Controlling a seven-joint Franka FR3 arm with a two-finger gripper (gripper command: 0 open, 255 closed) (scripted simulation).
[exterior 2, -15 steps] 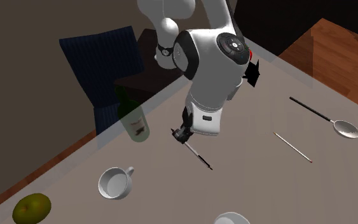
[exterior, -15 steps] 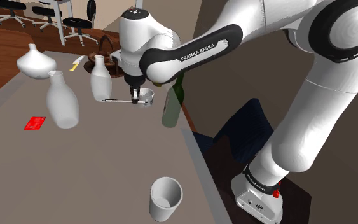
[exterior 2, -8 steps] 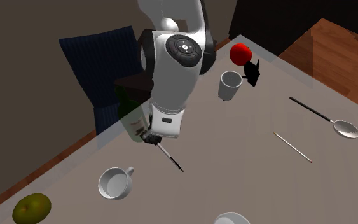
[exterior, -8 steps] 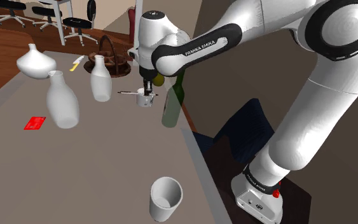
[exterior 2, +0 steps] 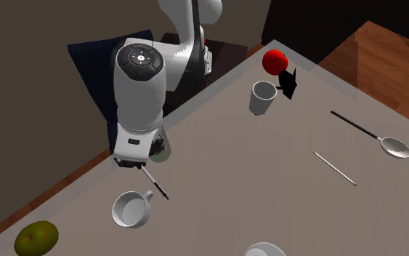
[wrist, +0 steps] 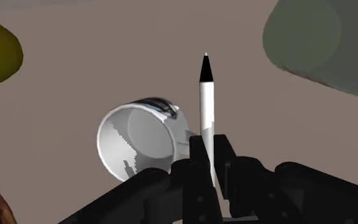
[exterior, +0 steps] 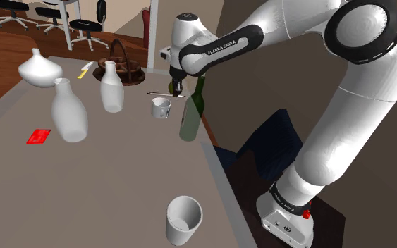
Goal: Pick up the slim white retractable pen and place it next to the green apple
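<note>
Wrist view: pen [wrist: 206,102] clasped in hand [wrist: 209,146] (nr mug [wrist: 136,143]).

The pen [wrist: 206,108] is white with a black tip, and the gripper [wrist: 210,146] is black all over. At the lower left of the second exterior view the apple [exterior 2: 35,237] is a dull yellow-green with brownish patches. Just right of it the mug [exterior 2: 131,209] is white, shaded grey inside. The table [exterior 2: 268,182] is a plain grey-brown. The bottle [exterior: 190,116] is dark see-through green. At the shoulder view's left lies a bright red card [exterior: 39,136], with white vases [exterior: 68,111] nearby. The chair [exterior 2: 108,65] is dark blue with fine stripes. The arm [exterior: 221,51] is white, with white lettering on a black band.
</note>
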